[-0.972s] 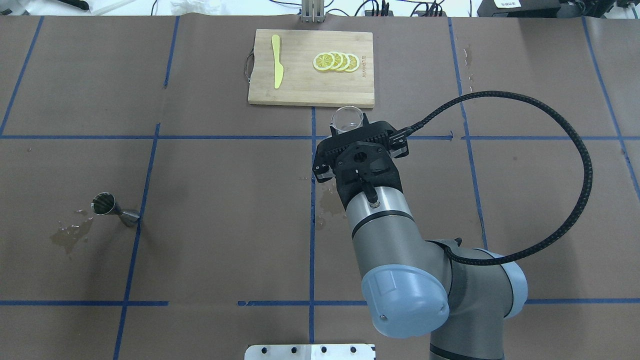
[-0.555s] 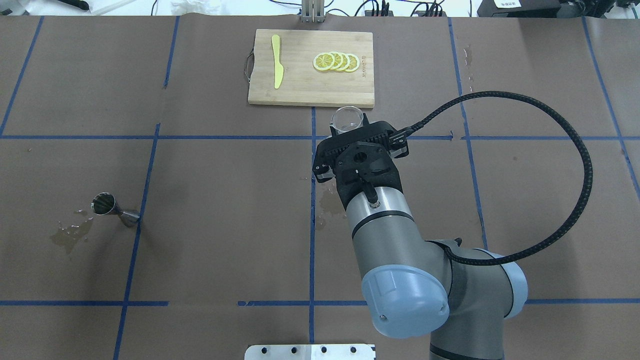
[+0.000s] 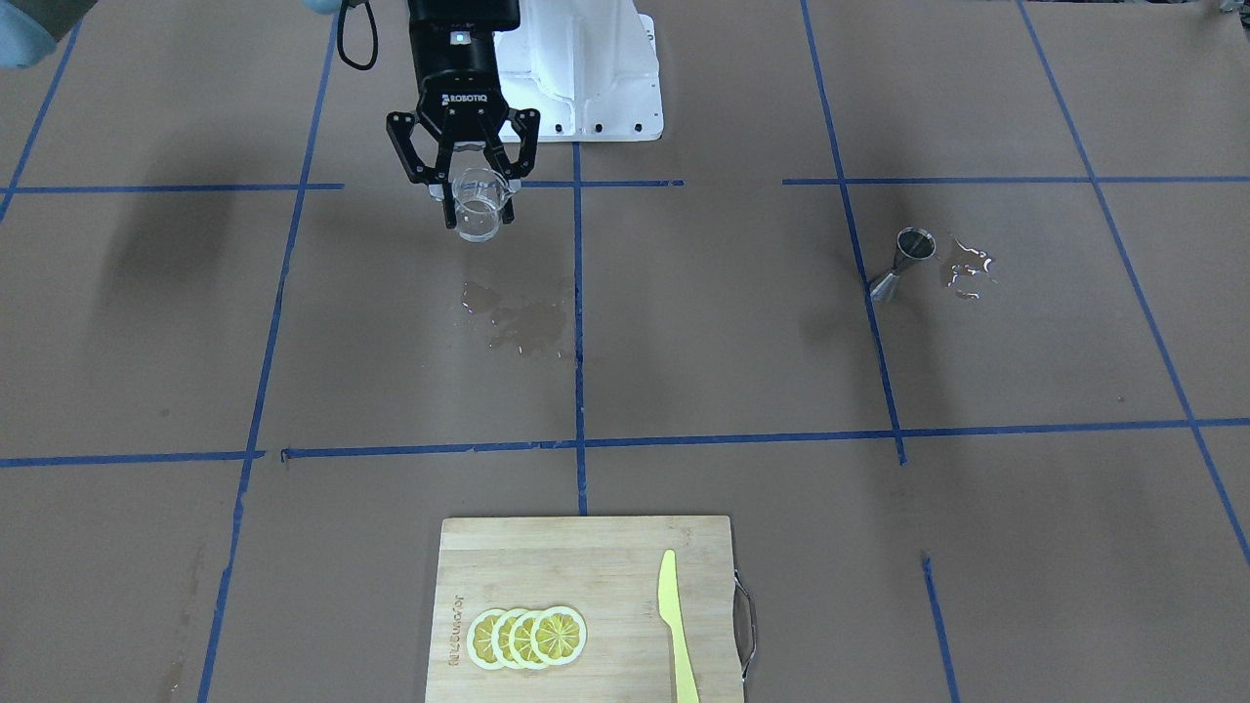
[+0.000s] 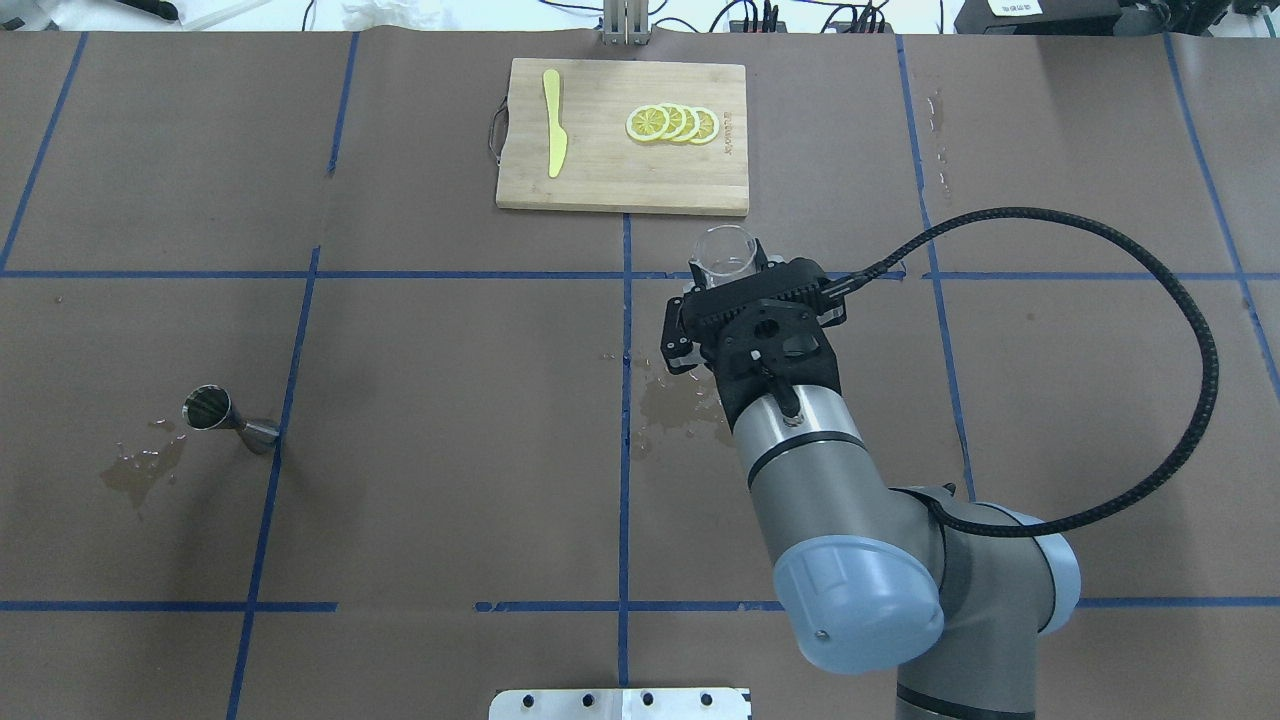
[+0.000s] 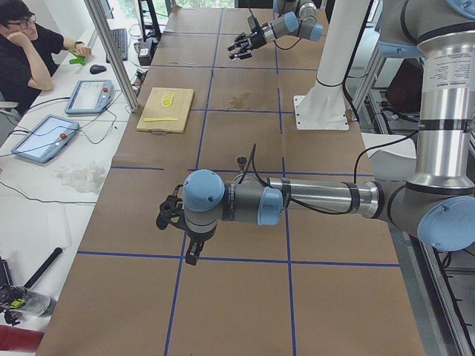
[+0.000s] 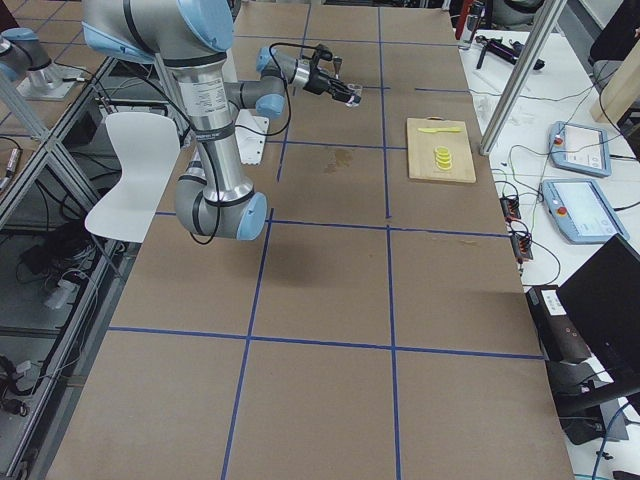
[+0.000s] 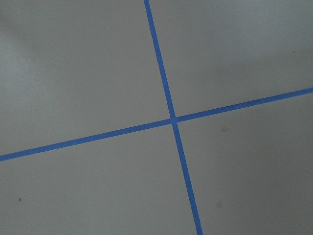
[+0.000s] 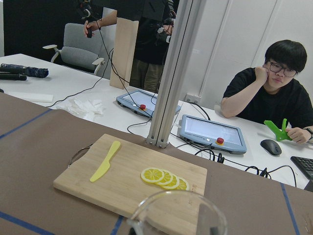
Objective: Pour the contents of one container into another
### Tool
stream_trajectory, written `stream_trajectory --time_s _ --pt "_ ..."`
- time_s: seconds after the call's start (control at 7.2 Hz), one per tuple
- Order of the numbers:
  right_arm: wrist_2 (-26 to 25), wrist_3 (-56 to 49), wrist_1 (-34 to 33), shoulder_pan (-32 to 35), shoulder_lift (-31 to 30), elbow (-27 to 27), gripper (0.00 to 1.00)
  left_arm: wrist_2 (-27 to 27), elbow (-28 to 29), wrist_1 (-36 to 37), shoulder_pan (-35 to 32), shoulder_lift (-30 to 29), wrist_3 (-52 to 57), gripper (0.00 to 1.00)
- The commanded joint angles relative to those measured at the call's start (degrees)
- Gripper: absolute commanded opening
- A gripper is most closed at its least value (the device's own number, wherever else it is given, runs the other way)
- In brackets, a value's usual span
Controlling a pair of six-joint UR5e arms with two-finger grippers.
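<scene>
In the front-facing view, the small clear glass beaker (image 3: 481,207) is being held upright between the right jaws, which are clamped on its sides. A wet patch (image 3: 518,317) is lying on the counter (image 3: 684,391) ahead of the jaws. The steel jigger (image 3: 900,264) is standing well apart from them, toward the robot's left, with a small spill (image 3: 962,266) just beside it on the side away from the jaws.

In the overhead view, the beaker (image 4: 725,252) is being seen just past the tips of the right jaws, between them and the cutting board (image 4: 620,180). Lemon slices (image 4: 672,123) and a yellow knife (image 4: 553,122) are lying on the board. The jigger (image 4: 232,420) is standing far off to the jaws' left.

In the left side view, the left jaws are being shown at the end of the near arm. They are wide apart. The jigger (image 5: 240,159) is standing just beyond that arm.

In the right side view, the beaker (image 6: 352,96) is being carried at the right jaws' tips, seemingly raised above the counter.

In the left wrist view, brown counter and crossed blue tape (image 7: 172,120) are being shown.

In the right wrist view, the beaker's rim (image 8: 178,210) is being seen directly ahead of the jaws.
</scene>
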Motion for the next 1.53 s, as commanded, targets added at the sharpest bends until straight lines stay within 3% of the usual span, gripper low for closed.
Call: stream_trajectory --time_s 0.0,0.56,1.11,1.39 --pt "-0.4 0.4 7.8 0.0 -7.3 -0.7 0.0 0.0 0.0 -1.0 0.0 0.1 0.0 1.0" --pt "-1.7 8.6 17.9 0.1 -18.8 -4.1 0.0 -0.1 0.1 -1.3 0.1 0.1 0.0 1.0" --pt "-3.9 8.9 40.4 0.1 -21.3 -22.0 0.0 -0.1 0.1 -2.0 0.1 0.1 0.0 1.0" --pt "-3.9 8.9 46.3 0.2 -25.2 -24.6 0.0 -0.1 0.1 -2.0 0.1 0.1 0.0 1.0"
